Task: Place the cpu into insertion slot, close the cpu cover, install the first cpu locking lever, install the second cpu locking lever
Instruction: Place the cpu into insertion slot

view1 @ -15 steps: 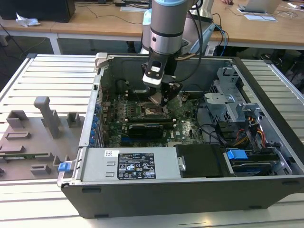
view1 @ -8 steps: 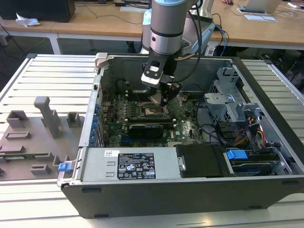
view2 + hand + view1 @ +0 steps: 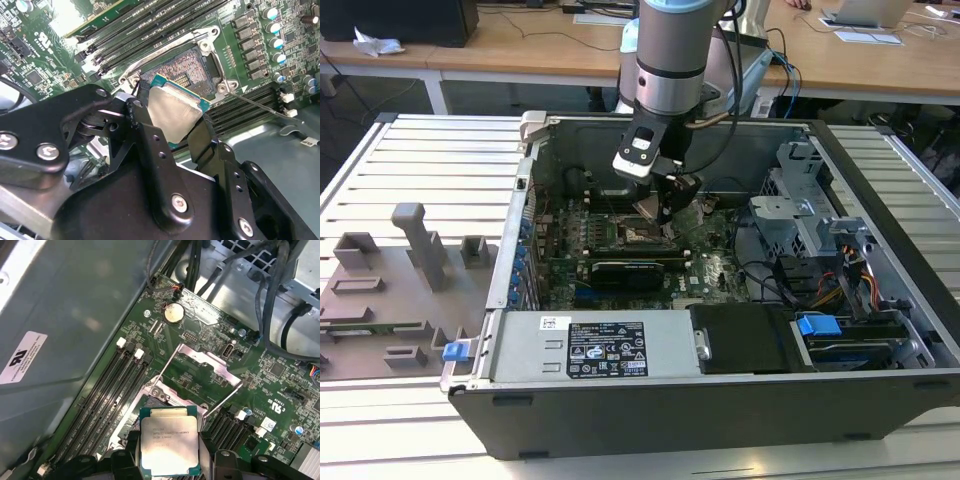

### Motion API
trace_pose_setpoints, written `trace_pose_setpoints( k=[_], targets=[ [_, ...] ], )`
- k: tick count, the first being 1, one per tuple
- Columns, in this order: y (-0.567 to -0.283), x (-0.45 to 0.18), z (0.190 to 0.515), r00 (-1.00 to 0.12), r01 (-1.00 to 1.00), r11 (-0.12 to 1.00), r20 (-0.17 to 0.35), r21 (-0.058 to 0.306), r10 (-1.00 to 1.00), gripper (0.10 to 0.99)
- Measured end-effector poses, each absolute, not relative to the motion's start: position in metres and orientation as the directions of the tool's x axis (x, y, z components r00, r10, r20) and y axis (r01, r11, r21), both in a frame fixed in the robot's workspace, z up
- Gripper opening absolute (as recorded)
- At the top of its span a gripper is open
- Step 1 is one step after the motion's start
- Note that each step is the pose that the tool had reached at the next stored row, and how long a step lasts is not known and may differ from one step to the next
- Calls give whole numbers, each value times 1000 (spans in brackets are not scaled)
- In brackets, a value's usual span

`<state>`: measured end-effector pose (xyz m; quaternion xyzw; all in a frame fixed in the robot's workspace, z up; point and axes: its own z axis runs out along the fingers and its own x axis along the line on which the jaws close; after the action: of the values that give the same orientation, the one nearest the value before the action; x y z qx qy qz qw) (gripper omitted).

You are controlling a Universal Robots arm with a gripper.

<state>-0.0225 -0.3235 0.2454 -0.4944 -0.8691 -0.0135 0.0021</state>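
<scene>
Open dark grey computer case (image 3: 720, 410) sits on slatted silver metal tabletop (image 3: 420, 150), covering the middle and reaching toward the edge on the exterior view's right. Flat grey plastic fixture plate (image 3: 380, 300) lies near the tabletop edge on the exterior view's left. The arm reaches down into the case over the green motherboard (image 3: 710, 275).

Black two-finger end effector (image 3: 172, 117) is clamped on the cpu (image 3: 175, 112), a small flat square chip with a dull silver top and green rim, one finger on each of two opposite edges. Both fingers show clearly in the second wrist view. In the first wrist view the cpu (image 3: 168, 440) sits between the end effector (image 3: 168, 452) fingertips, top face toward the camera.

The cpu is held above the board and is not seated. The insertion slot (image 3: 187, 65), a square black-rimmed socket with a pin-grid centre, lies just beyond it with its pins exposed, and one chip corner overlaps the slot's edge. Cannot tell if chip and slot touch.

The cpu cover (image 3: 200, 356), a thin silver metal frame with a square window, is flipped open away from the slot. Two thin metal locking levers (image 3: 225, 397) stand released, one on each side of the slot. Long black memory slots (image 3: 107, 390) run alongside the slot. A round silver coin battery (image 3: 174, 313) sits further up the board, near the cables.

In the exterior view the end effector (image 3: 665, 210) hangs over the middle of the motherboard.
</scene>
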Motion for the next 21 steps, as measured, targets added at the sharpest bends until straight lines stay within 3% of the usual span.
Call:
trace_pose_setpoints(
  k=[21],
  targets=[
    [-323, -22, 245, -387, 922, 386, 17, 21, 922, 545]
  ],
)
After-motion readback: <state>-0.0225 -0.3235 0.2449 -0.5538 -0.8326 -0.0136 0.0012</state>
